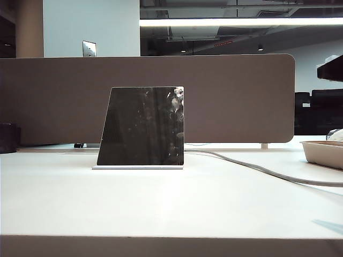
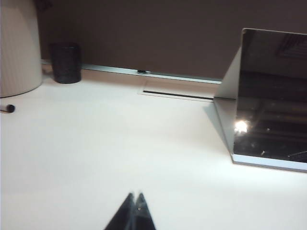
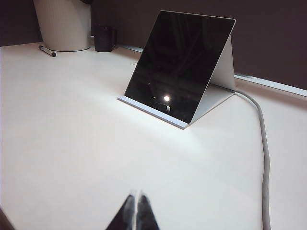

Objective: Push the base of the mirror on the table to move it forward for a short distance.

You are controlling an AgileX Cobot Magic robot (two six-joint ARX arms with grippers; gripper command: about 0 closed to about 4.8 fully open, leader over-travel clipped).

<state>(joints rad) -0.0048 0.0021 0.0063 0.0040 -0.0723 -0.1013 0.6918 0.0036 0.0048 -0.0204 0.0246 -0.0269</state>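
a wide white surface (image 1: 177, 209) is seen in the exterior view, backed by a long beige divider panel (image 1: 236, 96), with a lit ceiling strip and dark shelving beyond it. the mirror (image 1: 142, 127) is stood left of centre on the surface, tilted back, its thin white base (image 1: 137, 167) laid flat beneath it. a grey cable (image 1: 268, 172) is run from behind the mirror toward 3 o'clock, where a pale tray (image 1: 325, 153) is cut off by the frame edge. a dark cup (image 1: 7, 138) is half cropped at 9 o'clock.

of the arms, only part of the right one is seen in the exterior view. in the left wrist view only the tips of the left gripper (image 2: 135, 197) are shown, pressed together with nothing held, hovering above bare surface well apart from the mirror. the right gripper (image 3: 135, 195) is shown likewise, fingers closed and empty, near the surface, with the mirror's front well ahead of it. a white ribbed container (image 3: 63, 24) and a pen (image 3: 47, 50) are partly cropped; the reflections in the mirror cannot be made out.
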